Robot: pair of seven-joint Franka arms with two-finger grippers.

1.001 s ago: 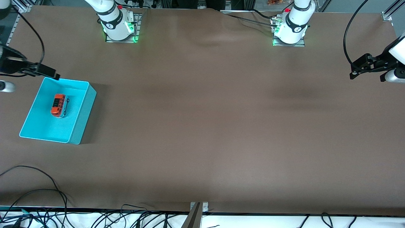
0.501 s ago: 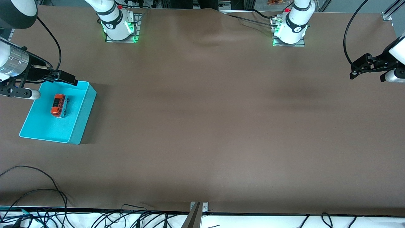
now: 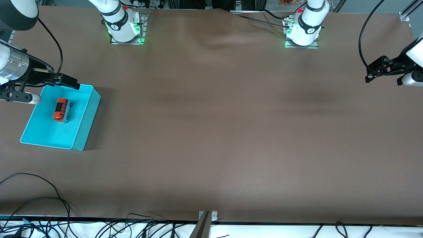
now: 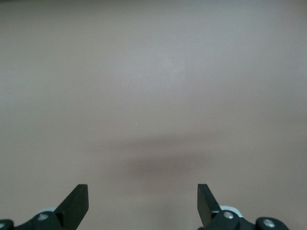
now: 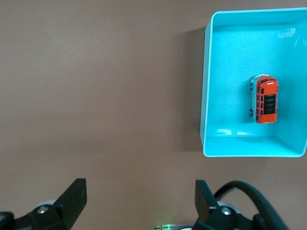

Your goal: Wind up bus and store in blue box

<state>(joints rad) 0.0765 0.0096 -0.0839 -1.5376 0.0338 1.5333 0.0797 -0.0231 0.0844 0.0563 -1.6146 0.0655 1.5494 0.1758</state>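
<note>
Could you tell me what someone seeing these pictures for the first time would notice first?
The eye goes straight to the blue box at the right arm's end of the brown table, with the bus lying inside it. The right gripper hangs open above the table beside the box. The left gripper, also open, waits over bare table at the left arm's end.

In the right wrist view the blue box [image 5: 207, 96] reaches the picture's edge, but nearly all of it shows. Both grippers' fingers [image 4: 76, 203] [image 5: 72, 199] show only as tips. In the front view the right arm's hand [image 3: 19, 96] is partly cropped.
</note>
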